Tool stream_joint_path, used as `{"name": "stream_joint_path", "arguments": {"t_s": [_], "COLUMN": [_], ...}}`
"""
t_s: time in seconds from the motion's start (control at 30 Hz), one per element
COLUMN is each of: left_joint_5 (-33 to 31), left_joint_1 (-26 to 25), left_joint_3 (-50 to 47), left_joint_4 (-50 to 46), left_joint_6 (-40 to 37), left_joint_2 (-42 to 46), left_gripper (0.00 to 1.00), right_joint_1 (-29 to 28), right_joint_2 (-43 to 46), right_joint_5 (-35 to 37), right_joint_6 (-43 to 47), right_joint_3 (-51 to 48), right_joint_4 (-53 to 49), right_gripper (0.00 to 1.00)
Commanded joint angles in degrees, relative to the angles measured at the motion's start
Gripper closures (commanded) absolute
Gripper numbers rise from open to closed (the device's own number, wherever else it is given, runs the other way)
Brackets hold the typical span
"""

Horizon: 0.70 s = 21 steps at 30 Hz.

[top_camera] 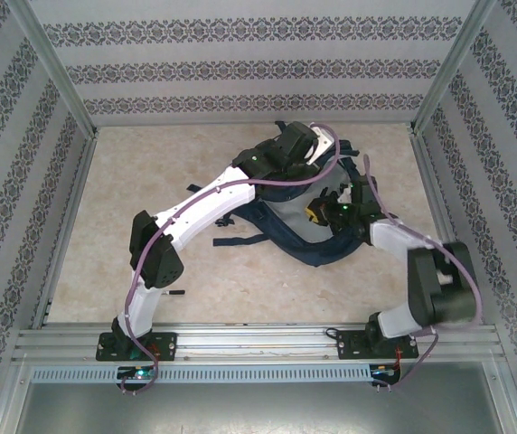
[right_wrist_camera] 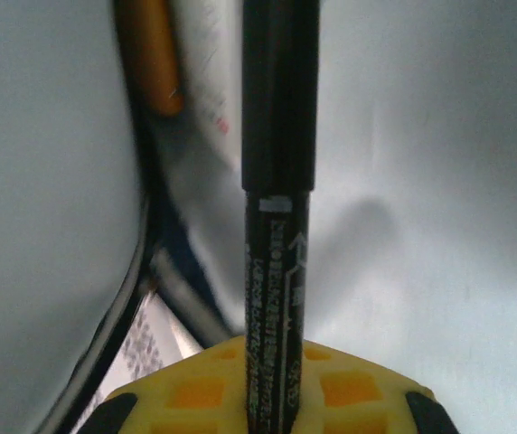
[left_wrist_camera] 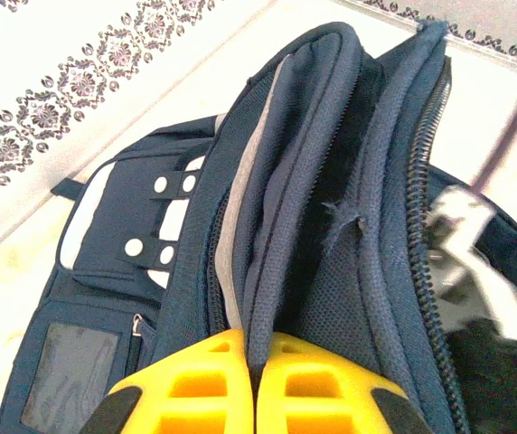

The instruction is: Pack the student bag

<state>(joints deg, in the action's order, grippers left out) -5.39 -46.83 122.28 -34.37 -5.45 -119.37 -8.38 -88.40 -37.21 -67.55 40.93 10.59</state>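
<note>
While pinched by left tool (left_wrist_camera: 255, 375), navy student bag (left_wrist_camera: 322, 181) gapes, zip (left_wrist_camera: 415, 226) undone.

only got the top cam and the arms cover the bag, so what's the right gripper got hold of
observer: the right gripper is shut on a black marker, which stands straight out between its fingers.
operator: is it in the bag yet
observer: it looks so. pale grey lining surrounds the marker on both sides, as if inside the student bag.
operator: and the left one
observer: the left gripper is shut on a navy padded edge at the bag's mouth, with the open zip just beside it.
</note>
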Motion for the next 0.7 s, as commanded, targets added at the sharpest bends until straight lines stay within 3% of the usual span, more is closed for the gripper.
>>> {"name": "stream_joint_path", "arguments": {"t_s": [0.0, 0.13, 0.2, 0.27, 0.4, 0.67], "left_joint_5": [0.48, 1.55, 1.90, 2.54, 3.99, 5.27], "left_joint_1": [-0.12, 0.32, 0.59, 1.10, 2.46, 4.84], "left_joint_3": [1.59, 0.62, -0.11, -1.14, -3.62, -8.70], "left_joint_4": [6.77, 6.96, 7.55, 8.31, 9.81, 12.61], "left_joint_6": [2.37, 4.17, 4.82, 5.70, 7.82, 9.11], "left_joint_2": [4.04, 4.22, 4.49, 4.92, 5.69, 7.48], "left_gripper": [1.00, 1.00, 1.00, 1.00, 1.00, 1.00], "right_joint_1": [-2.31, -5.73, -6.27, -6.55, -6.20, -3.64], "right_joint_2": [-8.32, -16.90, -18.71, -18.39, -12.87, 4.02], "right_joint_5": [7.83, 14.32, 15.22, 15.23, 16.47, 15.69], "right_joint_6": [-8.63, -10.81, -13.01, -14.26, -12.74, -6.00], "right_joint_3": [5.34, 11.34, 12.55, 12.69, 11.13, 3.58], "right_joint_4": [11.91, 12.86, 12.80, 12.21, 5.29, -11.64], "right_gripper": [0.90, 0.77, 0.68, 0.66, 0.55, 0.50]}}
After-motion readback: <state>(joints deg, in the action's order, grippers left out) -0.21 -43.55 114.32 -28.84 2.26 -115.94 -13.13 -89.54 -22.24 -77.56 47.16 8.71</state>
